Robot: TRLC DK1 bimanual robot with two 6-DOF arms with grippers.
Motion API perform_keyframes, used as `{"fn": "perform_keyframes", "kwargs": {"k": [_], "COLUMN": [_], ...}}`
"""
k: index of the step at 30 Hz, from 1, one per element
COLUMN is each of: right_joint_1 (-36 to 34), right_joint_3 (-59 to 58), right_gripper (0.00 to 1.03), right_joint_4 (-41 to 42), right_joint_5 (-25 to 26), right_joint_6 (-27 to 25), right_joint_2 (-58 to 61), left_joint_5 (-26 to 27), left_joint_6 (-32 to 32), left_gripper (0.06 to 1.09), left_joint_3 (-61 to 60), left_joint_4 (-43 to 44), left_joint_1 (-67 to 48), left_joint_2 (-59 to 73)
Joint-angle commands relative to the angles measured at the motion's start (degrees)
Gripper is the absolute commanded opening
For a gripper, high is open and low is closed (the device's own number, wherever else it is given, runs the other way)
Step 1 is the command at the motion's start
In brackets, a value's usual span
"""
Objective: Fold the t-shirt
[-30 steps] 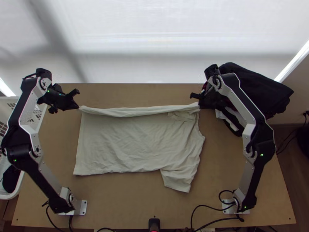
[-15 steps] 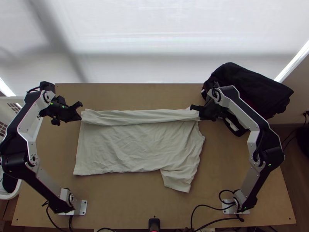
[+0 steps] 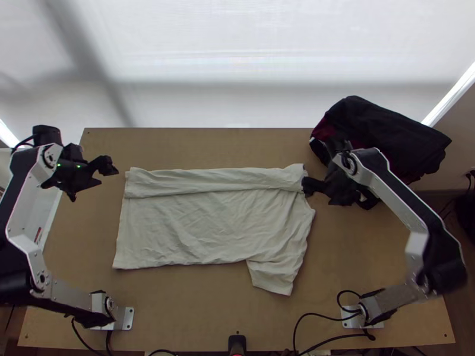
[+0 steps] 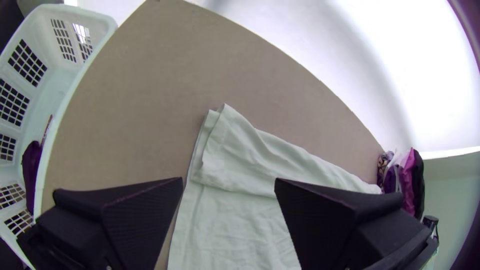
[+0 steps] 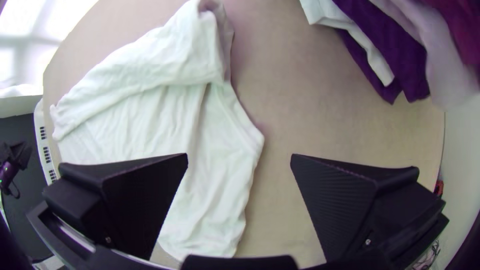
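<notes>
The off-white t-shirt (image 3: 208,228) lies flat on the table, its far edge folded over in a long strip, with a sleeve jutting toward the near edge at the right. Beyond its left end my left gripper (image 3: 103,174) is apart from the cloth. In the left wrist view, the left gripper (image 4: 229,182) stands open above the shirt (image 4: 235,225). My right gripper (image 3: 314,193) is by the strip's right end. From its own wrist, the right gripper (image 5: 239,157) is open, with one finger over the shirt (image 5: 150,120) and nothing held.
A heap of dark and coloured clothes (image 3: 386,136) lies at the table's far right corner. A white basket (image 4: 75,95) stands at the table's left edge. Cables (image 3: 320,317) run by the right arm's base, and bare wood (image 3: 196,145) lies beyond the shirt.
The shirt's far edge has come down toward the near side as a folded strip. Both grippers have let go of it; the left has drawn away to the left, the right has shifted nearer and slightly right.
</notes>
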Motion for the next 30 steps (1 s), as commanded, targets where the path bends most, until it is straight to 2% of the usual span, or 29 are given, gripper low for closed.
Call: {"fn": "perform_keyframes", "kwargs": {"k": [1, 4, 5, 6, 7, 13, 17, 20, 22, 23, 30], "right_joint_1": [1.9, 4.2, 5.1, 6.2, 7.0, 11.7, 12.9, 13.8, 14.6, 15.1, 18.8], "right_joint_3": [-6.8, -12.6, -14.9, -17.3, -19.0, -27.5, -31.8, -33.5, -33.3, -33.3, -33.4], "right_gripper": [0.98, 0.97, 0.95, 0.94, 0.94, 0.94, 0.87, 0.86, 0.7, 0.66, 0.65], "right_joint_4": [-0.2, -0.5, -1.0, -1.6, -1.8, -2.6, -0.6, 2.3, 2.4, 2.7, 6.3], "right_joint_5": [-0.5, -0.5, -1.1, -2.5, -2.7, -3.9, -4.7, -5.6, -6.1, -6.1, -6.2], "right_joint_6": [3.4, 6.3, 8.0, 11.9, 12.6, 14.7, 15.2, 15.1, 14.7, 14.7, 14.7], "right_joint_2": [-10.2, -16.5, -18.5, -20.5, -22.0, -26.6, -26.6, -24.7, -22.3, -21.7, -16.6], "left_joint_5": [0.7, 0.7, 0.7, 0.7, 0.7, 0.5, 0.1, -0.1, -0.2, -0.3, -1.6], "left_joint_6": [1.9, 2.9, 2.9, 2.9, 2.9, 2.7, 2.4, 2.4, 2.4, 2.5, 2.7], "left_gripper": [0.97, 0.96, 0.96, 0.96, 0.96, 0.96, 0.96, 0.96, 0.96, 0.96, 0.96], "left_joint_3": [-2.9, -4.6, -5.2, -5.8, -6.1, -8.0, -8.9, -9.9, -10.4, -10.6, -10.9], "left_joint_4": [-0.8, -1.5, -1.5, -1.5, -1.8, -2.0, -2.3, -2.4, -2.6, -2.7, -3.3], "left_joint_1": [-0.2, -0.5, -0.6, -0.7, -0.8, -1.6, -1.9, -1.9, -1.9, -1.9, -1.7], "left_joint_2": [-6.0, -9.4, -10.1, -10.6, -11.0, -13.0, -14.4, -15.6, -16.4, -16.7, -18.1]}}
